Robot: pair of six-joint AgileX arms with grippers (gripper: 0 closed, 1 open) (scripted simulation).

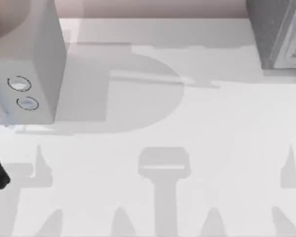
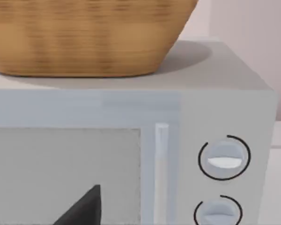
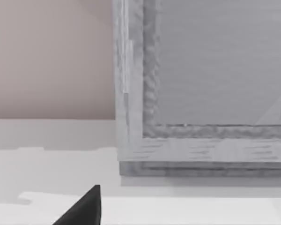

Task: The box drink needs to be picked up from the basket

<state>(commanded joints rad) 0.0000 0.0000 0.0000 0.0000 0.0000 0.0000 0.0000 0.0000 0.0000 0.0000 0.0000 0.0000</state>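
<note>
Woven tan wicker basket (image 2: 84,37) sat atop pale grey microwave (image 2: 234,108) w/ two round dials, table's left. Both grippers' state: can't tell.

1. The basket (image 2: 84,37) is woven, wicker-like, tan, with a ribbed, matt weave running in rows across its wall.
2. The microwave (image 2: 225,84) beneath it has a smooth, matt, pale-grey casing that looks like painted metal or plastic; which one cannot be told.
3. Its door panel (image 2: 61,173) is flat, even grey, without gloss.
4. Its two dials (image 2: 224,157) are smooth, each with a thin dark ring.
5. The surface (image 1: 212,148) is white, smooth and matt.
6. The grey cabinet (image 3: 215,70) has a rough, mottled frame around a finely lined panel.
7. The dark fingertip (image 3: 82,208) looks matt black.
</note>
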